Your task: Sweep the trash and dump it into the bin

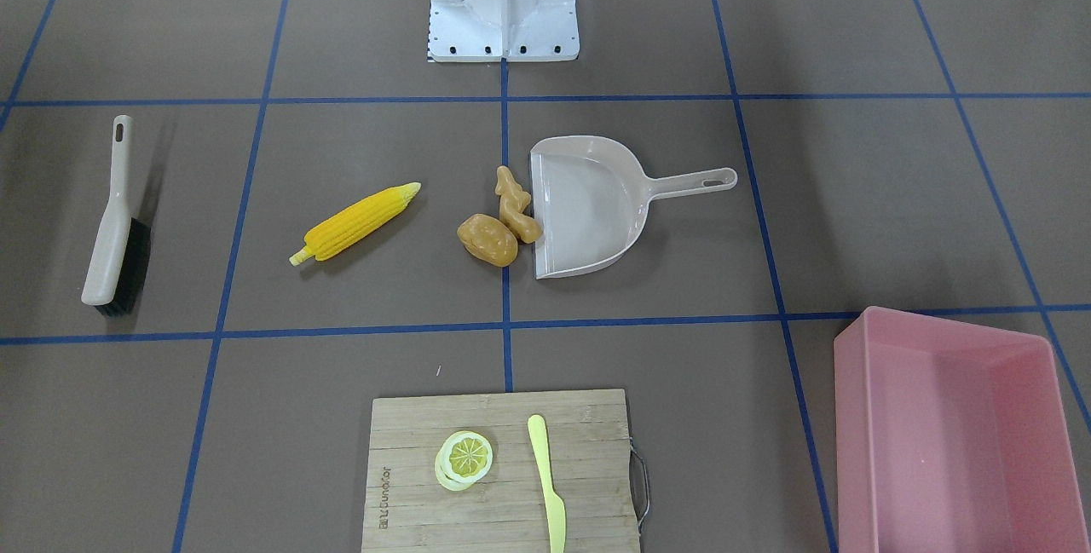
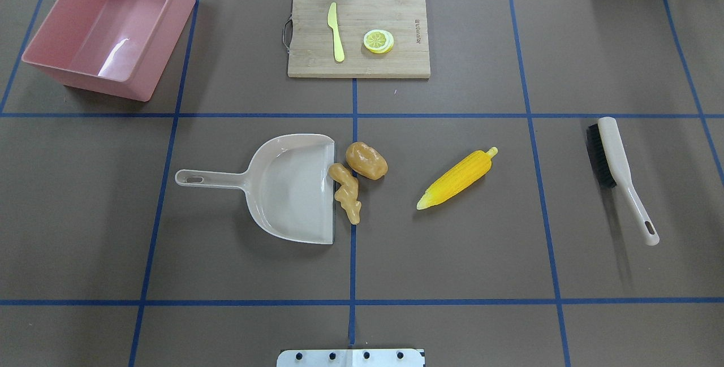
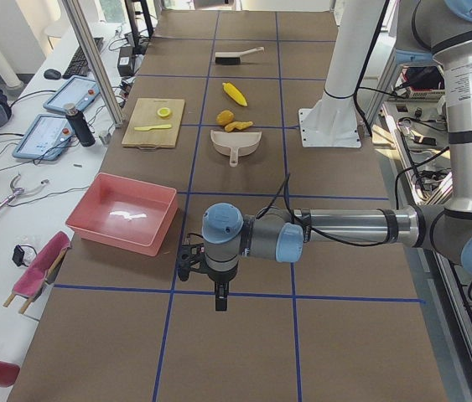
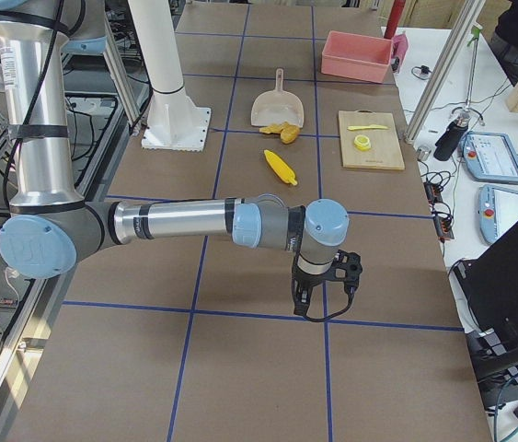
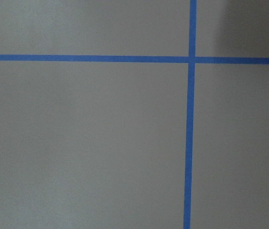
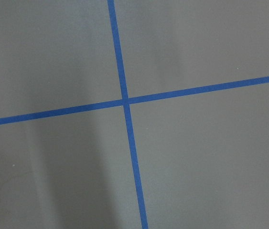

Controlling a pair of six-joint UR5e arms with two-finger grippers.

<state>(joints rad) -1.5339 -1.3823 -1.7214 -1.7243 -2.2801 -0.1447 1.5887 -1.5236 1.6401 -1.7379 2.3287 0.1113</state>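
The yellow corn cob [image 2: 458, 179] lies on the brown table, right of centre in the overhead view. The tan-orange potato [image 2: 366, 160] and the tan ginger root [image 2: 346, 191] lie at the open mouth of the beige dustpan [image 2: 294, 186], the ginger touching its lip. The pink bin [image 2: 167, 33] stands at the far left corner and holds nothing. My left gripper [image 3: 188, 261] hovers over bare table near the bin. My right gripper [image 4: 350, 267] hovers over bare table at the other end. Both show only in the side views, so I cannot tell whether they are open or shut.
A beige hand brush [image 2: 616, 175] with black bristles lies at the right. A wooden cutting board [image 2: 396, 64] at the far middle carries a lemon slice [image 2: 378, 40] and a pale plastic knife [image 2: 336, 32]. Both wrist views show mostly table and blue tape lines.
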